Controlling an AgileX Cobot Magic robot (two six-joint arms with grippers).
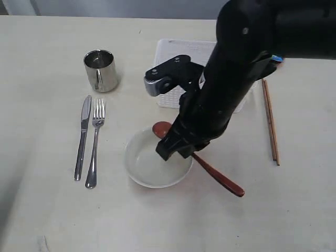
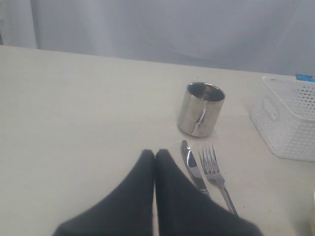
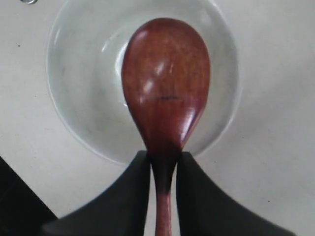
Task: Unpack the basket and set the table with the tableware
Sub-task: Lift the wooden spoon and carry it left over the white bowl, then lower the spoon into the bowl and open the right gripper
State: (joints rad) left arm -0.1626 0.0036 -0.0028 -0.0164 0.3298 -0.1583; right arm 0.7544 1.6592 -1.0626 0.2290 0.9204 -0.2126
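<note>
Exterior view, clock bearings taken from the bowl.

- Pale cream matte counter (image 1: pixel 42 220) carries everything.
- White perforated plastic basket (image 1: pixel 173 47): 12 o'clock.
- Pale round bowl (image 1: pixel 149 168): upright.
- Right hand (image 3: pixel 163 157): clamped on the neck of the glossy reddish-brown spoon (image 1: pixel 220 179). The scoop is over the bowl and the handle points to 4 o'clock. Rim contact cannot be told.
- Wooden chopstick pair (image 1: pixel 270 121): 3 o'clock, close together.
- Steel cup (image 1: pixel 101 70): 10 o'clock.
- Steel knife (image 1: pixel 82 137) and steel fork (image 1: pixel 95 142): side by side, 9 o'clock.
- Left hand (image 2: pixel 154 155): tips together, holding nothing, out of this view.
</note>
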